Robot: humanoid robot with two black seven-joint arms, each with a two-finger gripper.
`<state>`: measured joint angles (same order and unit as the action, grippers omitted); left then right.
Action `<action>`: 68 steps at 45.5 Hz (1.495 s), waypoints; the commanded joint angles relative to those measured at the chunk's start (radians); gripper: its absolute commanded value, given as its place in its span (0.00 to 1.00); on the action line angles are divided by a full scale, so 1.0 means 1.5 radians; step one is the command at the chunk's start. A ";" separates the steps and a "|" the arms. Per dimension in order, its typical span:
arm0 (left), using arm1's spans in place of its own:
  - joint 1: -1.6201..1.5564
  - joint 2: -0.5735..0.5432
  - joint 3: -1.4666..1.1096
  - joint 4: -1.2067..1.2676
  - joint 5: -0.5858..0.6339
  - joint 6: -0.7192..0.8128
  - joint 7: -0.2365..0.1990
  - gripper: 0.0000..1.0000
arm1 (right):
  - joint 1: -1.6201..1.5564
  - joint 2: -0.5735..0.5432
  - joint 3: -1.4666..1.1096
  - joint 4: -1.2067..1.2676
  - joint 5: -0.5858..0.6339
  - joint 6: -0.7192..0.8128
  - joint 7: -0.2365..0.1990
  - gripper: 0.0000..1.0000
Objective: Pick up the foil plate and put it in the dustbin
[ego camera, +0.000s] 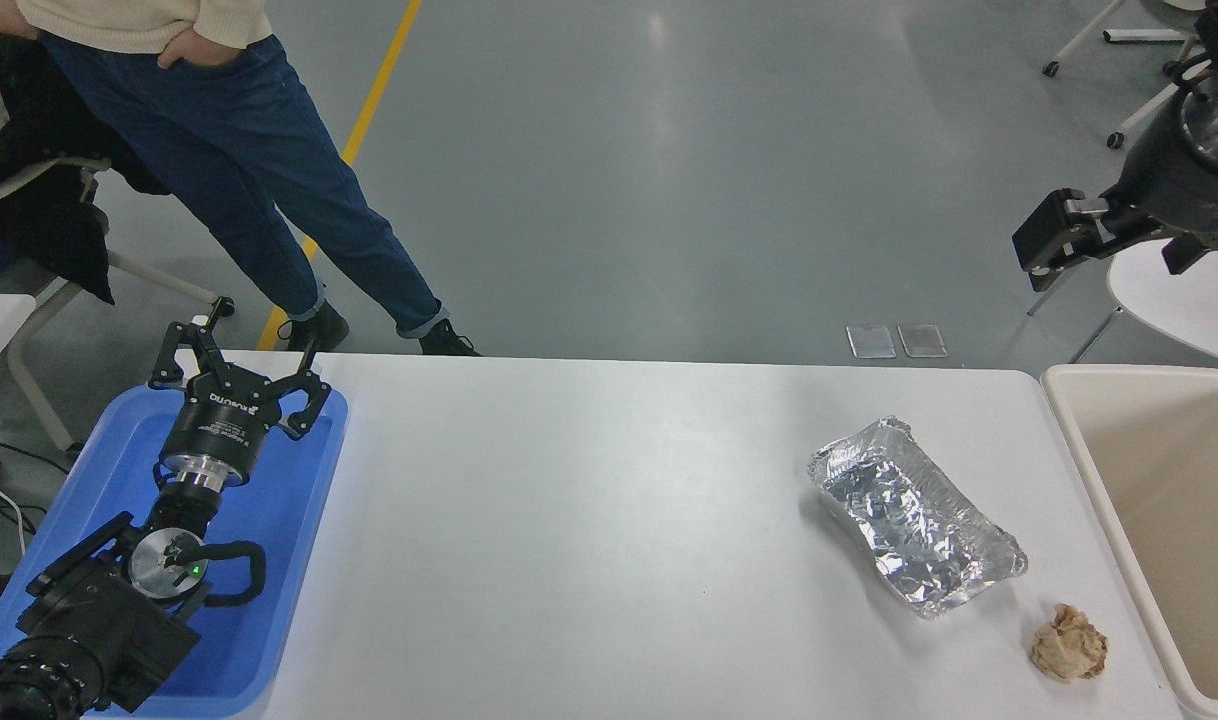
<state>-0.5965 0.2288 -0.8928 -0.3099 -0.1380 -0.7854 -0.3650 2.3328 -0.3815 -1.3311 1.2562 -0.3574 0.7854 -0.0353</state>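
Note:
The foil plate point(914, 515), a crinkled silver tray with a raised rim, lies on the white table point(569, 520) at the right, set at a slant. Just off the table's right end stands the beige dustbin point(1067, 420), its smooth inside showing. My right gripper point(1054, 240) hangs high at the upper right, well above and beyond the plate and touching nothing. It is open. My left gripper point(249, 340) is parked open over the blue tray at the lower left, nothing in it.
A crumpled tan paper ball point(1069, 645) lies near the front right corner, between plate and bin. The flat blue tray point(299, 560) sits at the left end. A person in jeans point(269, 170) stands beyond the far left edge, beside a chair.

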 commanded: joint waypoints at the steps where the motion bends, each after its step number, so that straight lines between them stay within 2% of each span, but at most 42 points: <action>1: 0.000 0.000 0.001 0.000 0.002 0.000 -0.001 1.00 | -0.001 -0.001 -0.002 -0.001 0.000 0.000 0.000 1.00; 68: 0.000 0.001 0.000 0.000 0.000 0.000 -0.001 1.00 | -0.047 -0.017 0.006 -0.003 0.000 0.000 0.000 1.00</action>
<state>-0.5961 0.2302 -0.8928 -0.3099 -0.1390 -0.7854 -0.3655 2.3056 -0.3971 -1.3245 1.2556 -0.3569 0.7854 -0.0353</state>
